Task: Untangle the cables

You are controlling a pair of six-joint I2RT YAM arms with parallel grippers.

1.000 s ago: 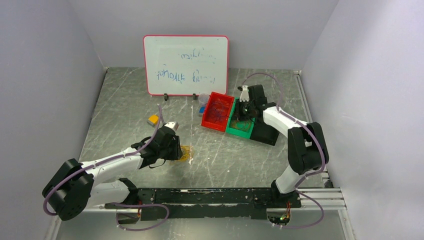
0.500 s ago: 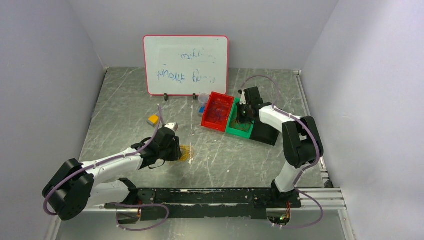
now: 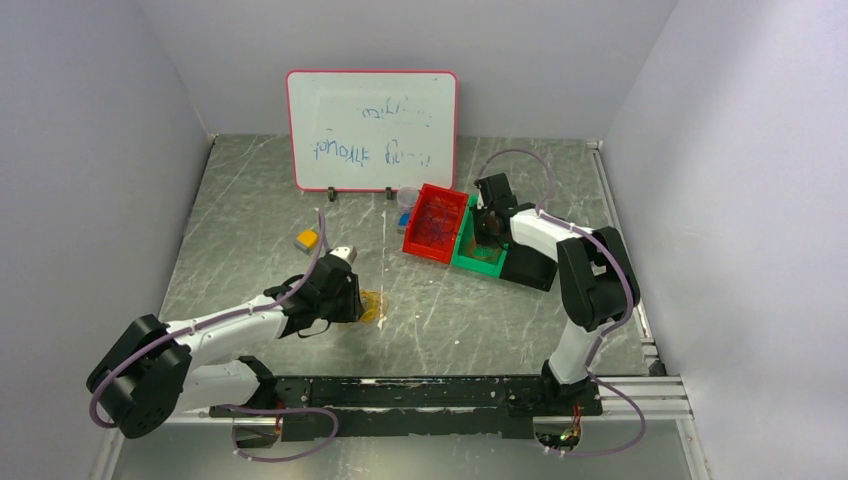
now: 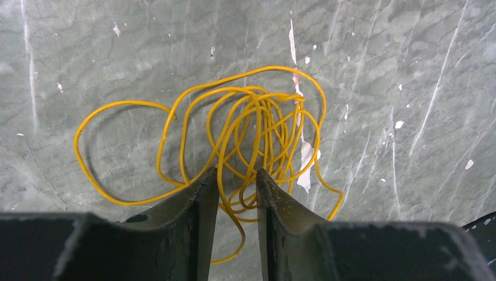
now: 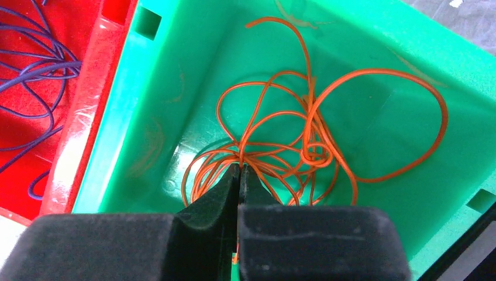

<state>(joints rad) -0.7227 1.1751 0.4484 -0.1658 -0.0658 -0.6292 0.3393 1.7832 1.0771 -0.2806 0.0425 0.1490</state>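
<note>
the right gripper (image 5: 239,168) has its fingers pressed together on a strand of the orange cable (image 5: 316,151), tips pointing down inside the green bin (image 5: 153,117). the rest of that cable lies in loose loops and one small knot on the green bin's floor. behind the gripper the right arm (image 3: 590,275) folds at a raised elbow, its forearm sloping down into the green bin from the bin's right.

the left gripper (image 4: 233,173) sits low over the table (image 4: 117,47), well apart from the green bin on its near left. its fingers stand narrowly apart, with several strands of the yellow cable (image 4: 255,108) running through the gap. that cable lies on the table as a loose tangle, one wide loop spread away from the green bin. the left arm (image 3: 225,325) folds at a raised elbow out to the left.

the red bin (image 5: 88,123) touches the green bin's left wall and holds a purple cable (image 5: 35,58).
</note>
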